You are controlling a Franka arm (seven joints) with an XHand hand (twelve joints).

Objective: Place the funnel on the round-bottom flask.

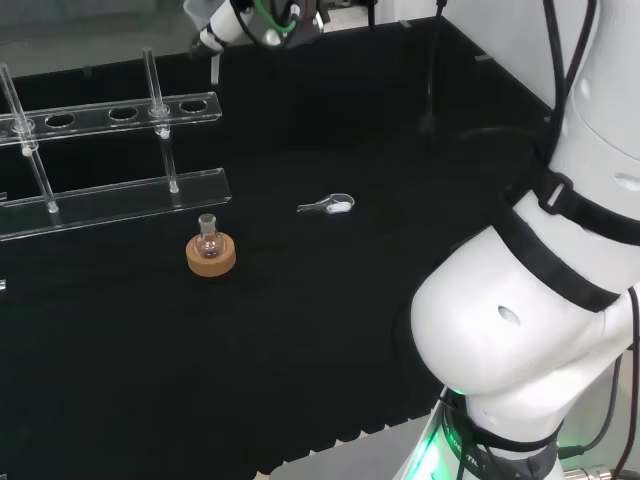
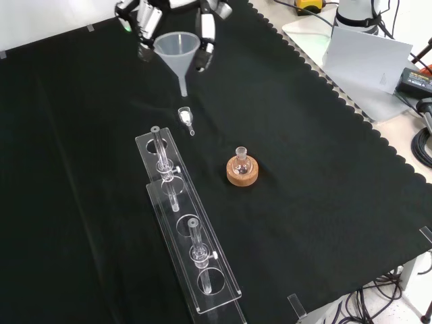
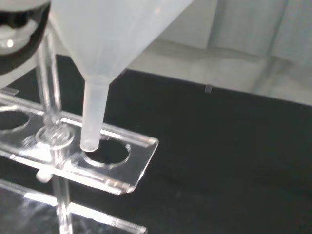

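Observation:
A translucent funnel hangs upright, stem down, high over the far part of the cloth in the front view, with the hand shut on its cone from both sides. In the wrist view the funnel looms close, and its stem lines up with an end hole of the clear rack behind. The small round-bottom flask stands upright on a cork ring near the middle of the cloth, well nearer the camera than the funnel. In the head view the flask is far below the hand.
A clear test-tube rack with glass tubes runs left of the flask in the front view. A small clear scoop lies between funnel and rack end. The arm's white links stand at the head view's right. The cloth's scalloped edge runs at the right.

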